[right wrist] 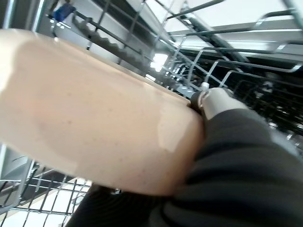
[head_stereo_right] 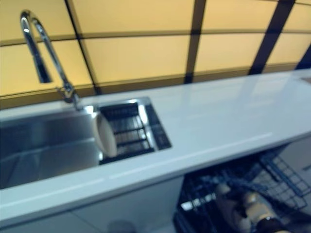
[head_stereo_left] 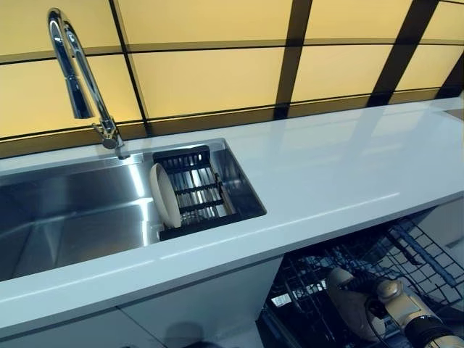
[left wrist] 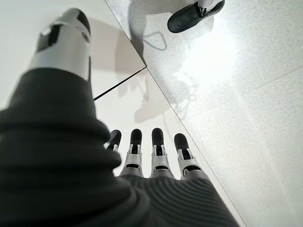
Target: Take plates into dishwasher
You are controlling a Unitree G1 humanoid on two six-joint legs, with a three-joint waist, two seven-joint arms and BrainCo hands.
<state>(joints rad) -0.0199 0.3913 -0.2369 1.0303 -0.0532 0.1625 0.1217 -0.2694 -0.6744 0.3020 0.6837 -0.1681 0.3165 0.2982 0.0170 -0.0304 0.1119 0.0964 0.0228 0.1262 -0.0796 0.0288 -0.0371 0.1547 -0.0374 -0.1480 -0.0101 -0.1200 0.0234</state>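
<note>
While the right hand [head_stereo_left: 388, 301] grips a beige plate [head_stereo_left: 349, 303] on edge over the dishwasher rack [head_stereo_left: 428, 254], the left hand [left wrist: 151, 156] hangs open, empty.

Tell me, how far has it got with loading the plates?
Partway. The right hand is down in the dishwasher rack, gripping a beige plate it has not yet let go. One more plate stands on edge in the dark drainer in the sink, waiting. The left hand hangs open and empty. I cannot tell whether other plates are loaded.
</note>
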